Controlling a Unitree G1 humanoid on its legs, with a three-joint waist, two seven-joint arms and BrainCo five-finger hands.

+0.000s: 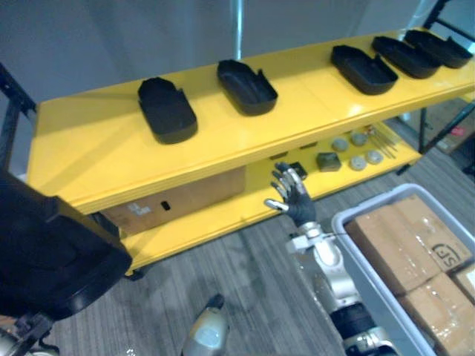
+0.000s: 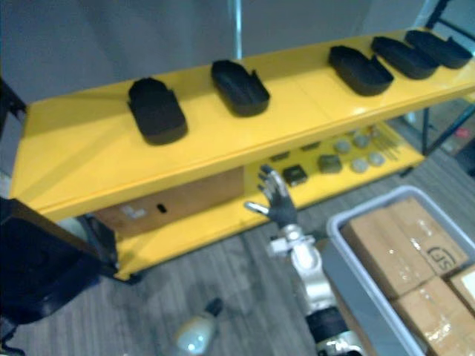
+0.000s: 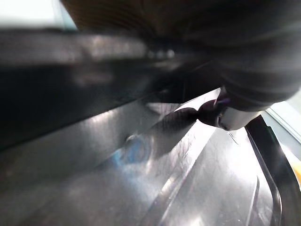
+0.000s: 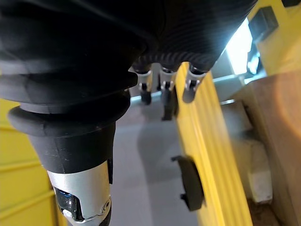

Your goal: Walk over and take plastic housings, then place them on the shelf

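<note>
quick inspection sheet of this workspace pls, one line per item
surface: yellow shelf, two levels, room left on top
job's things: five black housings spaced along the top level; a sixth housing at lower left against the left robot hand
clutter: round parts, dark block and brown box on the lower level
robot hands: right robot hand open, empty, before the lower level; left grip unclear
cables: nothing seen
surroundings: grey bin of cardboard boxes at right, grey floor
</note>
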